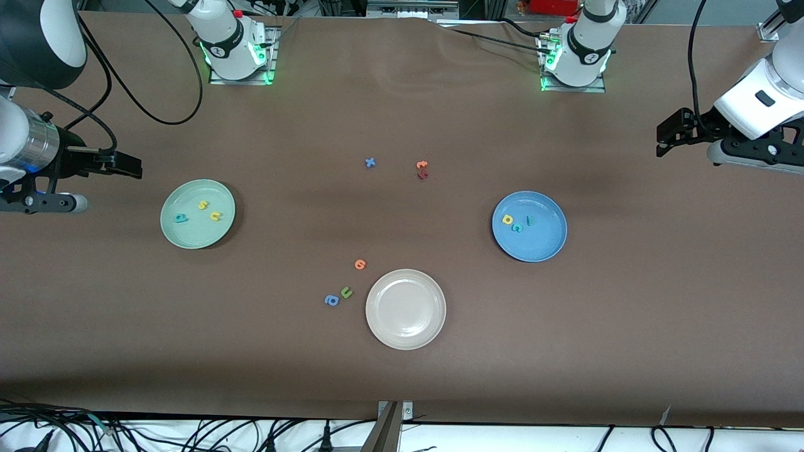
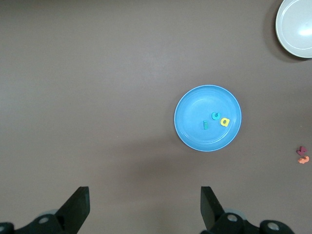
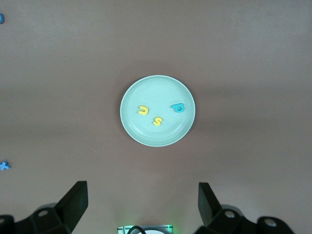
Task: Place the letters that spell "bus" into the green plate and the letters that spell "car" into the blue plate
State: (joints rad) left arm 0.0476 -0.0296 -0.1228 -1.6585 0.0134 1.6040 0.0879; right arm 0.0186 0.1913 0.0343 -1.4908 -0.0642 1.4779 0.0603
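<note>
Both grippers hang wide open and empty: left gripper [image 1: 667,135] at its table end, right gripper [image 1: 122,164] at the other. Near the right gripper's edge, the green plate [image 1: 188,235] holds teal "b" [image 1: 181,218], yellow "s" [image 1: 202,204] and yellow "u" [image 1: 215,216]. Toward the left arm's edge, the blue plate [image 1: 534,248] holds yellow "a" [image 1: 507,220], teal "c" [image 1: 517,227] and teal "r" [image 1: 529,220].

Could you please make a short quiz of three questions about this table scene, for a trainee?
1. True or false: the cream-white plate holds a letter.
2. Which plate holds the teal "b"? A) blue plate B) green plate C) cream-white plate
3. Fill in: the left gripper and the right gripper both stand ____.

Key:
1. False: it is empty; the green "u" and blue "a" lie beside it on the table.
2. B: the green plate holds it with the yellow "s" and yellow "u".
3. open.
</note>
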